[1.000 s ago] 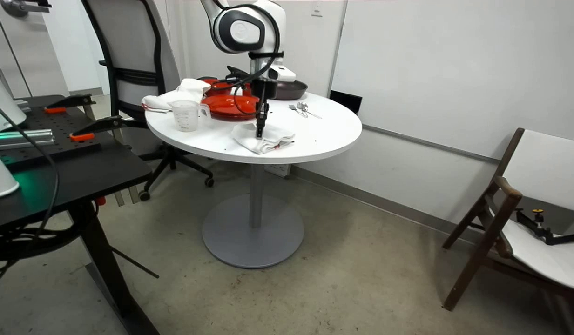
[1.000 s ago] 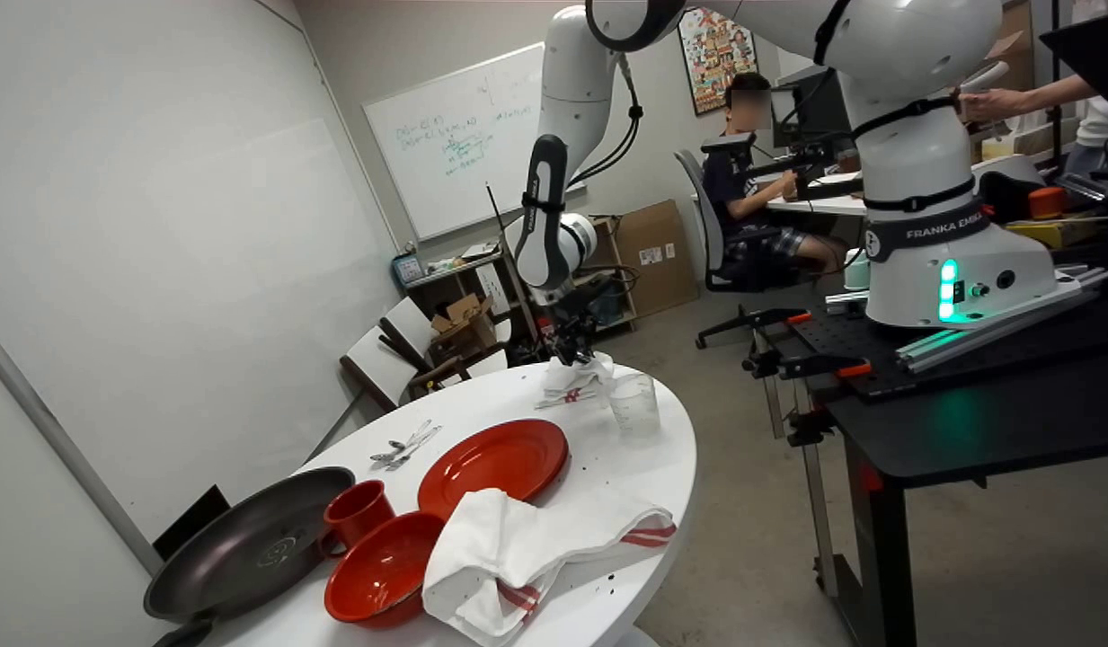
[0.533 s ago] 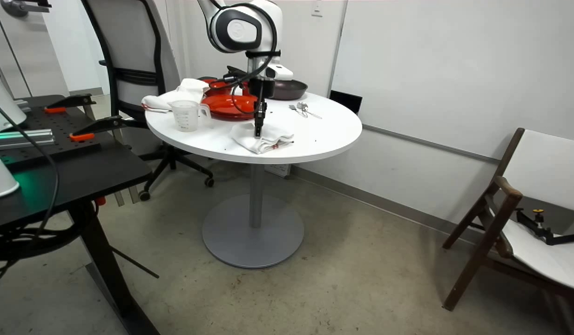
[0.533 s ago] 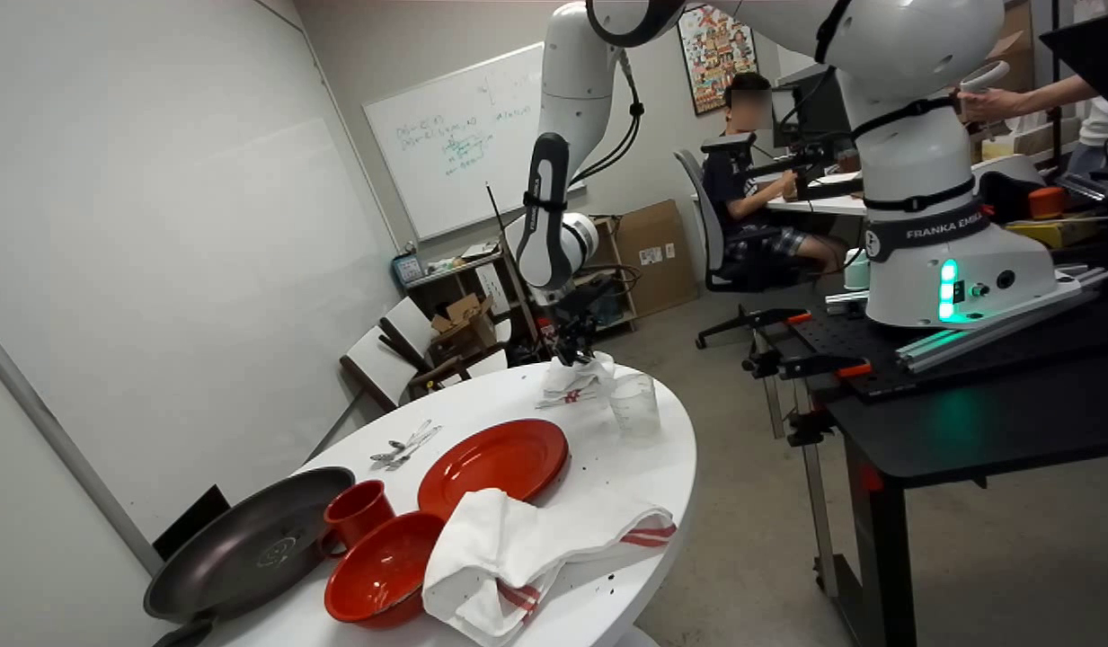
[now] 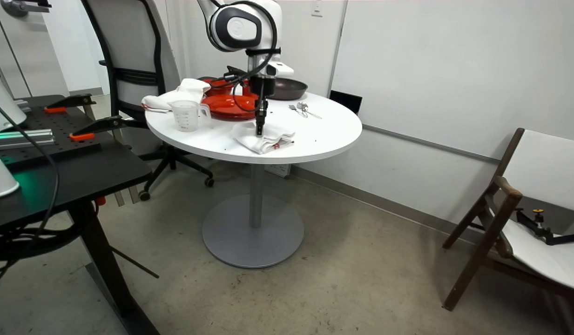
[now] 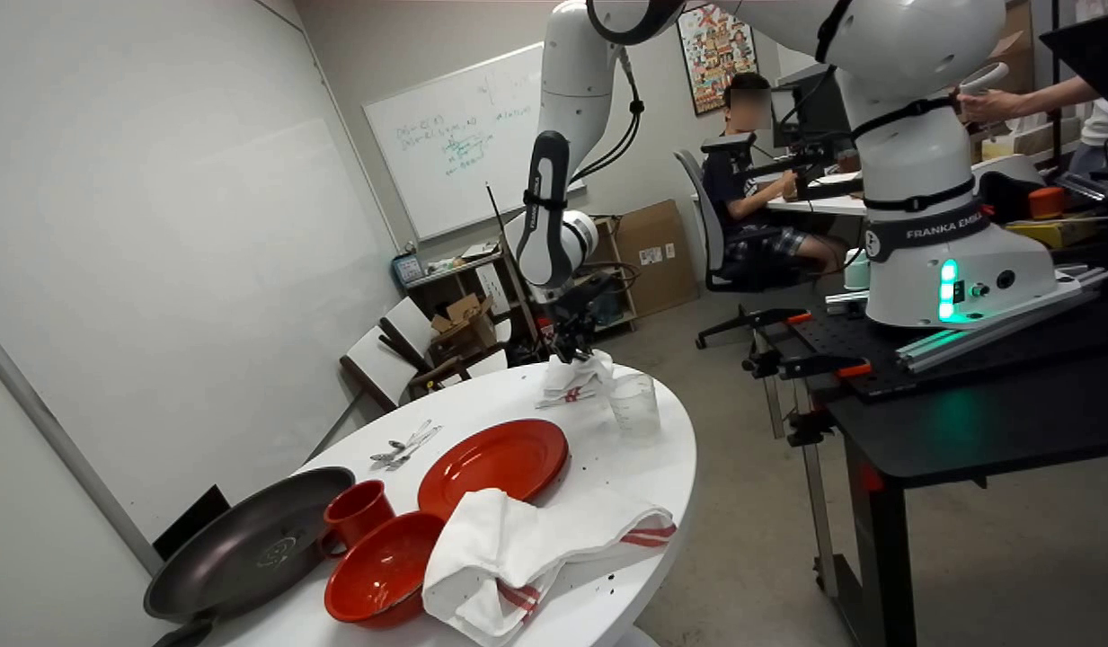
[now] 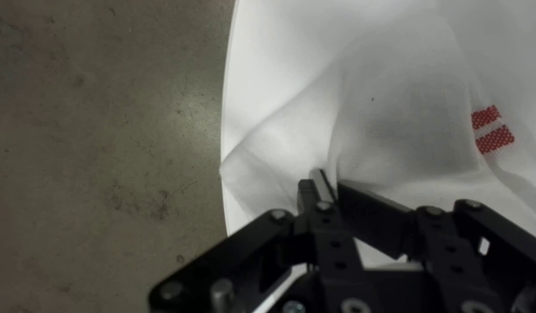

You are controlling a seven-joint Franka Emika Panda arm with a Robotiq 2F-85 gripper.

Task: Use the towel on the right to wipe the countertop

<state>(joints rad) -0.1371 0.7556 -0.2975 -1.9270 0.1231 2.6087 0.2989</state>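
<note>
The towel [image 5: 273,139], a thin white cloth with small red stripes, lies near the rim of the round white countertop [image 5: 331,128]. My gripper [image 5: 259,133] points down onto its middle. In the wrist view the gripper [image 7: 331,179] is shut, and a fold of the towel [image 7: 402,113] runs up between the fingertips. One corner of the cloth reaches the table's edge. The towel [image 6: 573,388] also shows in an exterior view, partly behind the measuring cup, under the dark gripper [image 6: 571,356]. The pinched part of the cloth is mostly hidden by the fingers.
A clear measuring cup [image 6: 634,406] stands close to the towel. Farther along are a red plate [image 6: 495,458], a heaped white cloth [image 6: 509,557], a red bowl [image 6: 383,575], a red mug [image 6: 358,512], a dark pan [image 6: 257,548] and utensils [image 5: 304,110]. Dark specks dot the tabletop.
The gripper has hardly moved sideways and sits a touch higher. The towel has shifted a little along with it. Everything else stays in place.
</note>
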